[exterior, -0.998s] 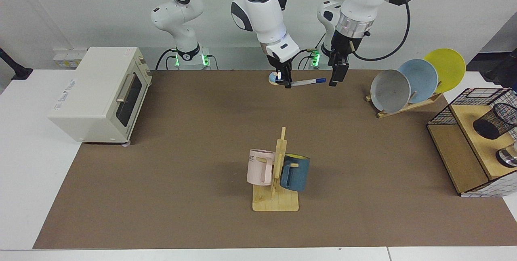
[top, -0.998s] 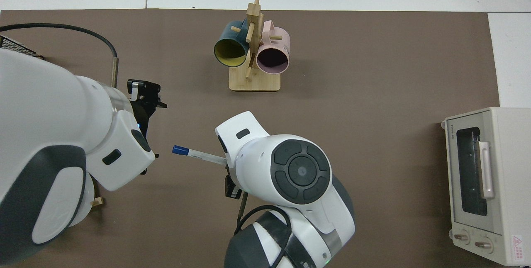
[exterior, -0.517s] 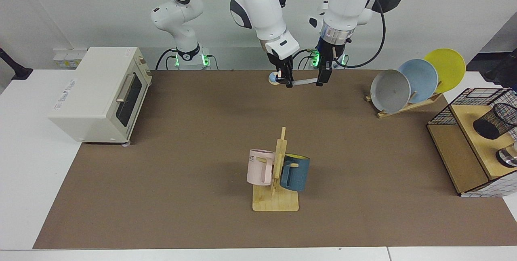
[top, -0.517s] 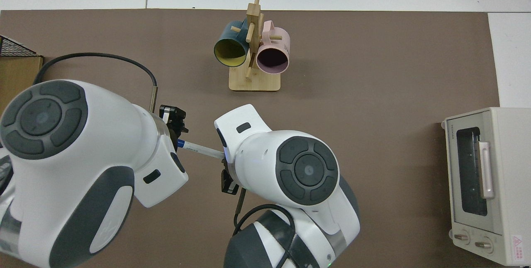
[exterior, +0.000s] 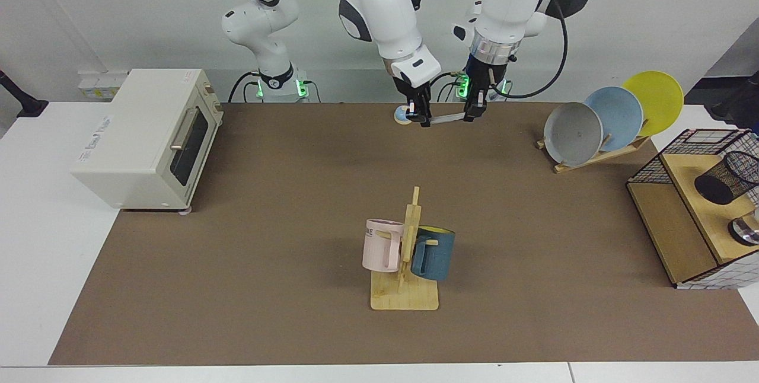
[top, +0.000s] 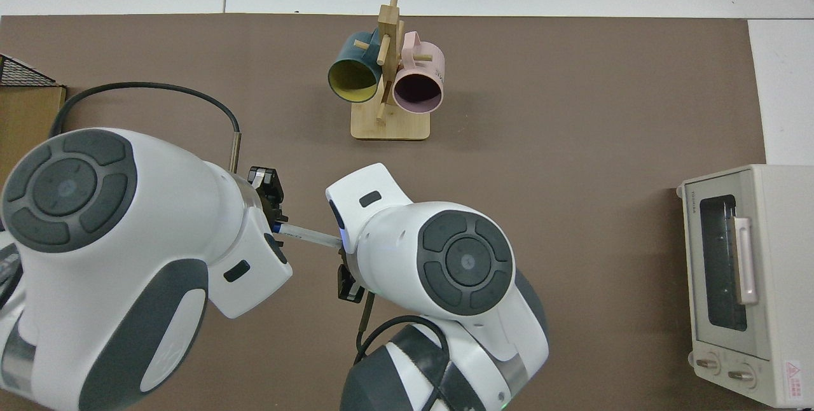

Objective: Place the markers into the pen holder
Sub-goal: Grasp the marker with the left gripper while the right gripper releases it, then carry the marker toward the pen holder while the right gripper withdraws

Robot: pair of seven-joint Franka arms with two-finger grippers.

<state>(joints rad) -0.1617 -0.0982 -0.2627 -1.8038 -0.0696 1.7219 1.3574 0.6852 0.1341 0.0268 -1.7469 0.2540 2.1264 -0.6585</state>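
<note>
Blue marker (exterior: pixel 446 120) cap hidden by left gripper (exterior: pixel 472 111).

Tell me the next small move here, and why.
Probably pass the marker from the right pincer to the left pincer. The right one holds it level above the table by one end, and the left one is at its blue-capped end. The pen holder stands far off on the left arm's side.
</note>
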